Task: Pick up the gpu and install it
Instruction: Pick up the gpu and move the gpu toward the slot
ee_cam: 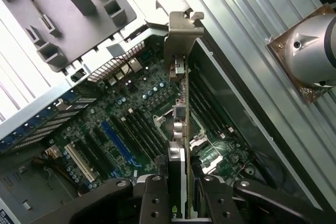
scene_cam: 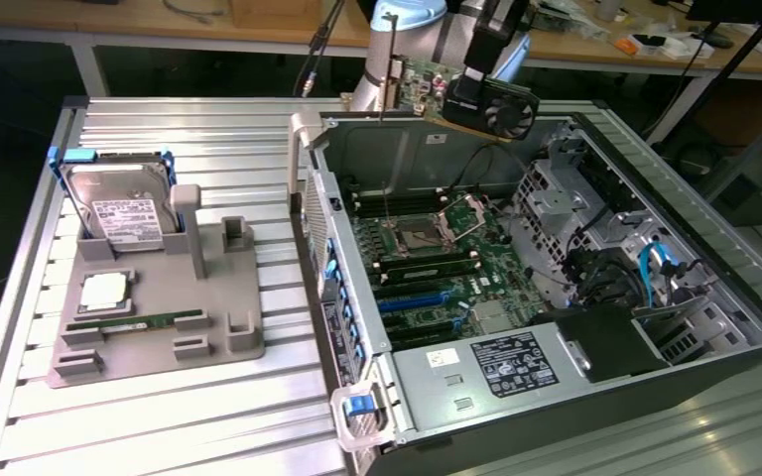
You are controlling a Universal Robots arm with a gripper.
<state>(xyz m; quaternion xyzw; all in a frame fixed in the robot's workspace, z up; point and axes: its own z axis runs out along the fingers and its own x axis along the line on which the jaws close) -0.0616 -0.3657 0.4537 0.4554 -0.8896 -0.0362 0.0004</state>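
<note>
The gpu (scene_cam: 484, 99) hangs in the air above the back of the open computer case (scene_cam: 698, 297). It shows a green board, a black fan cover and a silver end bracket (scene_cam: 392, 61). My gripper (scene_cam: 492, 52) is shut on its upper edge. In the wrist view the card (ee_cam: 180, 114) is seen edge-on, with the bracket (ee_cam: 181, 30) at its far end. The gripper (ee_cam: 179, 174) clamps it from both sides. Well below it lies the green motherboard (ee_cam: 136, 114) with its blue slot (ee_cam: 118, 141) and black slots.
On the exterior view's left, a grey fixture tray (scene_cam: 242, 342) carries a hard drive (scene_cam: 123, 213), a processor (scene_cam: 106, 290) and a RAM stick (scene_cam: 136, 322). The case walls, drive cage (scene_cam: 573, 203) and cables ring the motherboard. The arm's base (ee_cam: 315, 51) stands behind the case.
</note>
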